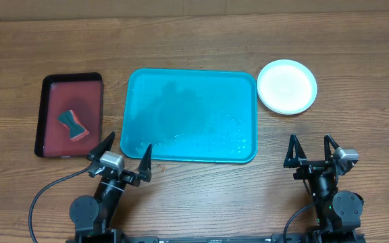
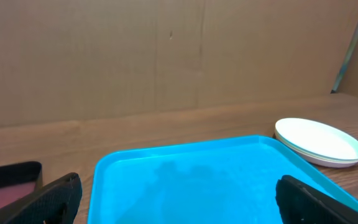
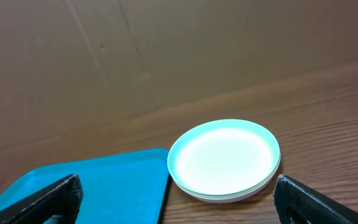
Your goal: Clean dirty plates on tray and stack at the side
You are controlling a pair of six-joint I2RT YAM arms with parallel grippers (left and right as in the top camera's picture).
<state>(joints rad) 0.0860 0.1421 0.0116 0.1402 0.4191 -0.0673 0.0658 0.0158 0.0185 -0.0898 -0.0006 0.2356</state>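
Observation:
The turquoise tray (image 1: 191, 115) lies in the middle of the table with nothing on it; it also shows in the left wrist view (image 2: 191, 180) and the right wrist view (image 3: 92, 183). The plates (image 1: 287, 86) sit in one stack on the wood right of the tray, the pale mint-rimmed one on top, with no red smears showing. The stack also shows in the left wrist view (image 2: 319, 142) and the right wrist view (image 3: 224, 158). My left gripper (image 1: 124, 155) is open and empty at the tray's near left corner. My right gripper (image 1: 312, 151) is open and empty, nearer than the stack.
A dark red black-rimmed tray (image 1: 71, 115) lies left of the turquoise tray and holds a teal and red sponge (image 1: 73, 123). A few small crumbs (image 1: 162, 166) lie on the wood by the tray's near edge. A brown wall stands behind the table.

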